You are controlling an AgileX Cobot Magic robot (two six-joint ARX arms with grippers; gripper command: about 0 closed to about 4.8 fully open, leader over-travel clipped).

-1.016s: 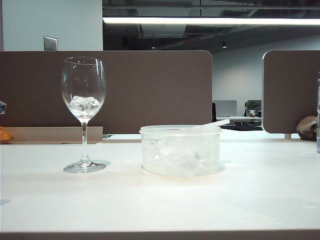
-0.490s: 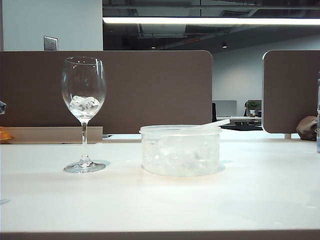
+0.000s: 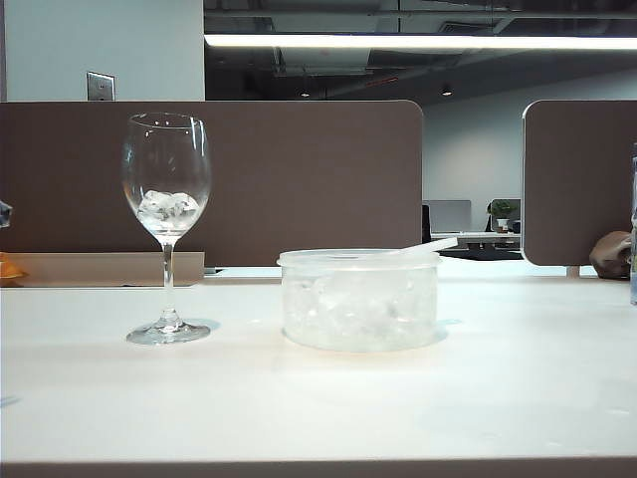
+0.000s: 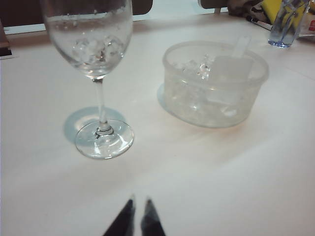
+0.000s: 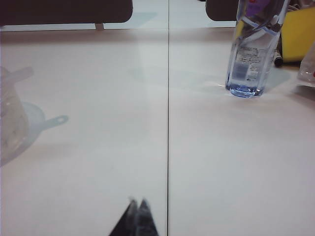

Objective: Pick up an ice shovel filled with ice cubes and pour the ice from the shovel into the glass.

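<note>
The glass (image 3: pixel 166 199) stands upright on the left of the white table, with a few ice cubes (image 3: pixel 167 207) in its bowl. To its right, the ice shovel (image 4: pixel 231 64) lies in a round plastic tub (image 3: pixel 359 304) of ice, and its thin handle (image 3: pixel 428 245) sticks out over the rim. In the left wrist view my left gripper (image 4: pixel 139 200) hovers over bare table short of the glass (image 4: pixel 98 49), its tips almost together and empty. My right gripper (image 5: pixel 137 201) is shut and empty, well off to the side of the tub (image 5: pixel 10 123). Neither gripper shows in the exterior view.
A clear water bottle (image 5: pixel 251 49) stands on the table beyond the right gripper, with yellow items behind it. It also shows past the tub as the bottle (image 4: pixel 285 24) in the left wrist view. Brown partition panels (image 3: pixel 299 179) rise behind the table's far edge.
</note>
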